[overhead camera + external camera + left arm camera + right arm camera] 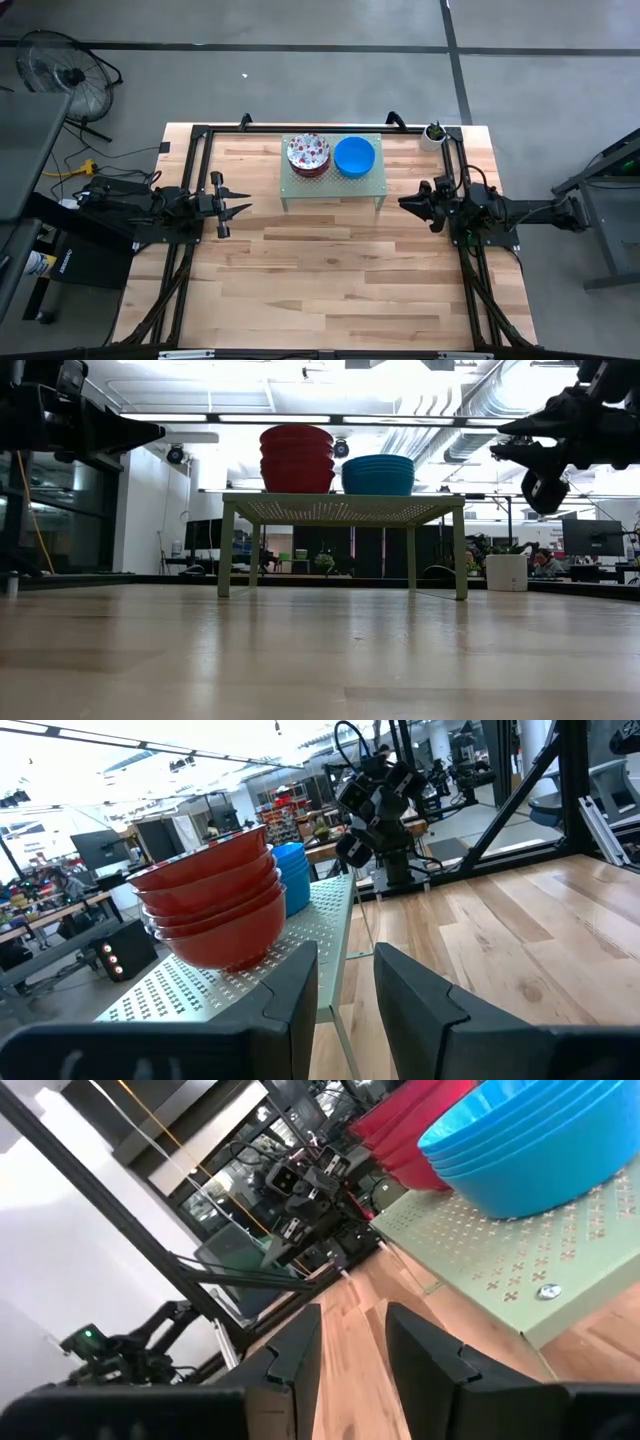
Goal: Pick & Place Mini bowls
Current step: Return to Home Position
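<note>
Wooden worktop (330,280) up front; pale green perforated stand (335,188) behind holds red-patterned mini bowls (308,153) stacked left, bright blue mini bowls (354,156) stacked right. Flanking it, left gripper (243,200) and right gripper (405,203) sit slightly parted, empty.

It was a robotics lab in an open-plan office hall. A wooden table (330,270) stood on a bare concrete floor (300,25) near a floor fan (58,70). Beyond it ran exposed ceiling ducts (455,420) and strip lights (280,418) above desks with monitors (592,538).
</note>
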Robot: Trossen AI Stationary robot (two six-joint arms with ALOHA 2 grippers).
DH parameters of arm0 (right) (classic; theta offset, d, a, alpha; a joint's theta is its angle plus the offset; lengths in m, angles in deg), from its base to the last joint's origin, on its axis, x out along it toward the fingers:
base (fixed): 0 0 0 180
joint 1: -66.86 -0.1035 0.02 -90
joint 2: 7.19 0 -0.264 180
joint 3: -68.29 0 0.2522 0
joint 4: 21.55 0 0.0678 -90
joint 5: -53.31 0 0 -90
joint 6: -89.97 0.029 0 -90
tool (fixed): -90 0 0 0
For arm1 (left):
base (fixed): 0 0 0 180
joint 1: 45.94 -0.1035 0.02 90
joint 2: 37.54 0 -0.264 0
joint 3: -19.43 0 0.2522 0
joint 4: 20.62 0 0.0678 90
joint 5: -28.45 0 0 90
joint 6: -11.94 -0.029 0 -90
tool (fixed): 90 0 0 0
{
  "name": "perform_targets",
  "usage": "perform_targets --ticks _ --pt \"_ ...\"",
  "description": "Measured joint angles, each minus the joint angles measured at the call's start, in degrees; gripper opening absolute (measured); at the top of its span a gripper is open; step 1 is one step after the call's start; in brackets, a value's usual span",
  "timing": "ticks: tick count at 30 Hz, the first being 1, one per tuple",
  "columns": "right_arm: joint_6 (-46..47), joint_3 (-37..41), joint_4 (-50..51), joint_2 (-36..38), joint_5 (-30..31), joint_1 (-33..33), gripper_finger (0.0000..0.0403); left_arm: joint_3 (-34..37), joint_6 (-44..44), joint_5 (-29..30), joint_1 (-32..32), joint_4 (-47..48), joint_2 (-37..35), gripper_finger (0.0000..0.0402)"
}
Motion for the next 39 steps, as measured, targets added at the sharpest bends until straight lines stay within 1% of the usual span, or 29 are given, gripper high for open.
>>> perform_targets --ticks 39 --pt "-1.0 0.0 0.0 0.0 0.0 0.0 0.0103 0.0 0.0 0.0 0.0 0.0 0.0 0.0097"
